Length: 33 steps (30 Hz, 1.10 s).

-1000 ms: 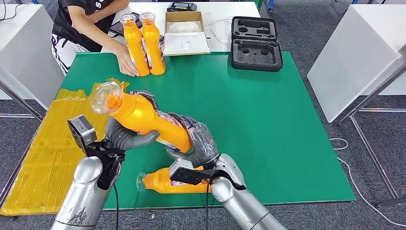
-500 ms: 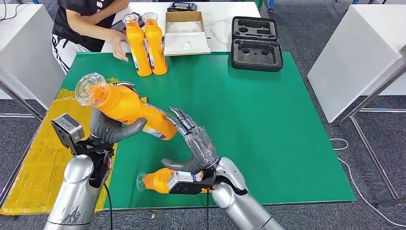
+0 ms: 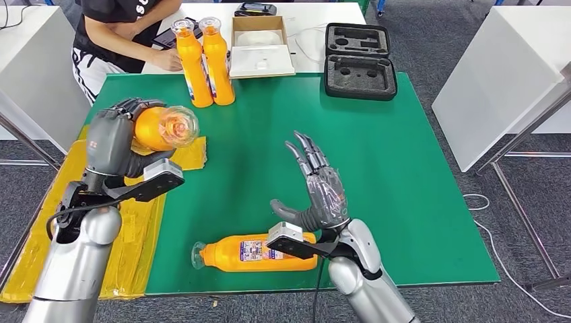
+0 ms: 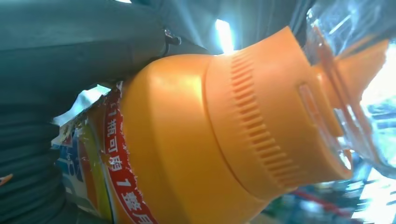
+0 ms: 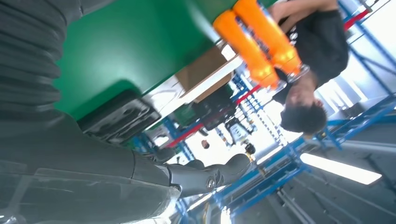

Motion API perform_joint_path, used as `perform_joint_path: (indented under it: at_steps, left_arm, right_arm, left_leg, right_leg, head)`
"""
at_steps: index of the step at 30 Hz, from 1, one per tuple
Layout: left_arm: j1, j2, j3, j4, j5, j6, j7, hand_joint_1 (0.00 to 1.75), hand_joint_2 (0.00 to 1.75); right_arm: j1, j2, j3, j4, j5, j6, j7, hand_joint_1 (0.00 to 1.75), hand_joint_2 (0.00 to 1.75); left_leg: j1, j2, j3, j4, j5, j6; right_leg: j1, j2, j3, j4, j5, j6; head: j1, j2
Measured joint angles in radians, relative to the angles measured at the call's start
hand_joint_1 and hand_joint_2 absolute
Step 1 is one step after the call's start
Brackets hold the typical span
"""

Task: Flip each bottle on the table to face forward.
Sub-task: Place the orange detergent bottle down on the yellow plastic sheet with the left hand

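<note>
The left robot hand (image 3: 114, 138) is wrapped around an orange bottle (image 3: 160, 128) and holds it up in the air, over the left edge of the green bench (image 3: 404, 202). The bottle's clear cap points back toward the robot.

Another orange bottle (image 3: 259, 252) lies on its side near the front edge of the bench, label up, cap to the left. It looks like it is waiting for its turn.

Two more bottles (image 3: 202, 60) stand upright and touching at the far edge, next to a person (image 3: 114, 33). Those seem finished. So I think about half the job is left.

The right robot hand (image 3: 320, 192) is raised just above the lying bottle, fingers spread and pointing up, holding nothing.
</note>
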Motion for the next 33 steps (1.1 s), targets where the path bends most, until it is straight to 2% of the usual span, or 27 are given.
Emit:
perform_joint_path:
  at_steps: [5,9,15,20,25,33]
  left_arm:
    - [-0.023,0.043,-0.001,0.026,-0.107,-0.029,0.021,1.75,1.75]
    - [-0.058,0.094,-0.018,0.077,-0.227,-0.155,0.010,1.75,1.75]
    - [-0.123,0.180,-0.068,0.226,-0.246,-0.306,-0.045,1.75,1.75]
    - [-0.188,0.251,-0.142,0.375,-0.201,-0.427,-0.080,1.75,1.75]
    - [-0.228,0.296,-0.196,0.485,-0.189,-0.442,-0.086,1.75,1.75]
    - [-0.245,0.313,-0.230,0.541,-0.188,-0.443,-0.086,1.75,1.75]
  right_arm:
    - [0.024,-0.014,-0.022,-0.046,0.011,0.004,0.009,0.00,1.75]
    - [0.027,-0.015,-0.036,-0.064,0.019,0.027,0.012,0.00,1.75]
    - [0.027,-0.013,-0.055,-0.069,0.034,0.056,0.013,0.00,1.75]
    - [0.027,-0.013,-0.063,-0.068,0.038,0.074,0.017,0.00,1.75]
    - [0.026,-0.012,-0.065,-0.068,0.038,0.076,0.017,0.00,1.75]
    - [0.026,-0.006,-0.065,-0.068,0.038,0.076,0.018,0.00,1.75]
  left_leg:
    - [0.000,0.000,0.000,0.000,0.000,0.000]
    - [0.000,0.000,0.000,0.000,0.000,0.000]
    - [0.000,0.000,0.001,0.000,0.001,-0.001]
    - [0.000,0.001,0.000,0.000,0.001,-0.001]
    - [0.000,0.000,0.000,0.000,0.001,-0.001]
    - [0.000,0.000,0.000,0.000,0.001,-0.001]
  right_leg:
    - [0.000,0.000,0.000,0.000,0.000,0.000]
    - [0.000,0.000,0.000,0.000,0.000,0.000]
    - [0.000,0.000,0.000,0.000,0.000,0.000]
    - [0.000,0.001,0.000,0.000,0.000,0.000]
    - [0.000,0.000,0.000,0.000,0.000,-0.001]
    - [0.000,0.000,0.000,0.000,0.000,-0.001]
  head:
    - [0.000,0.000]
    - [0.000,0.000]
    - [0.000,0.000]
    - [0.000,0.000]
    - [0.000,0.000]
    - [0.001,0.000]
